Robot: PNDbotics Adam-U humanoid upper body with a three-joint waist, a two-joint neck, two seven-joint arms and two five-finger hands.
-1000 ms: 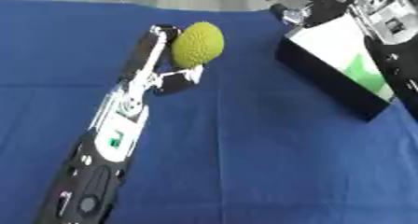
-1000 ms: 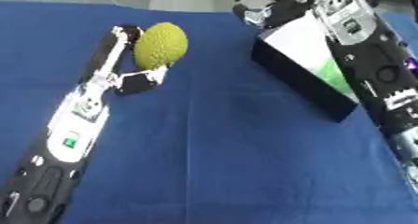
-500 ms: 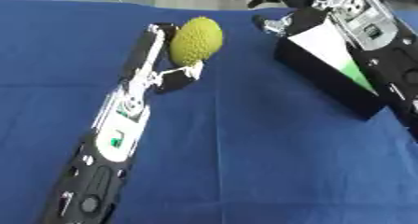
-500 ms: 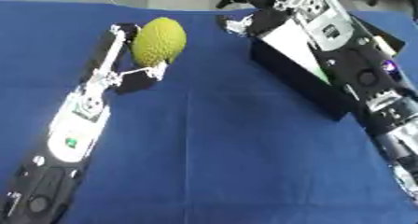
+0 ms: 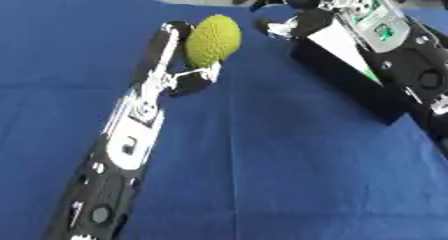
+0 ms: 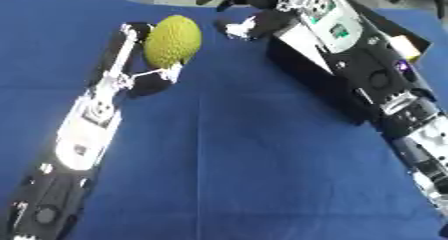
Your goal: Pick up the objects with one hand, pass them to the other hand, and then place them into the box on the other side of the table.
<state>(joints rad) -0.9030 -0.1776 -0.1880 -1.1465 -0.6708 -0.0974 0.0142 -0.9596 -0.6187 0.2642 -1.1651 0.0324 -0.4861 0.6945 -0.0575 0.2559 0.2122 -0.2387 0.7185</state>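
The left hand [image 5: 179,66] pinches the knobbly yellow-green ball [image 5: 213,40] between its long fingers and thumb, holding it above the blue table [image 5: 262,174] at about 11 o'clock in the view. The right hand [image 6: 254,11] reaches in from 1 o'clock with its fingers spread, near the ball but apart from it. The black box [image 6: 350,69] sits at 2 o'clock, largely covered by the right forearm.

The handover looks like the risky part. If the left hand lets go before the right hand's fingers curl round the ball, the ball probably drops and rolls across the cloth. The ball is round, so a closing hand may squeeze it out sideways. The right forearm also hangs close over the box and may nudge it while turning back.
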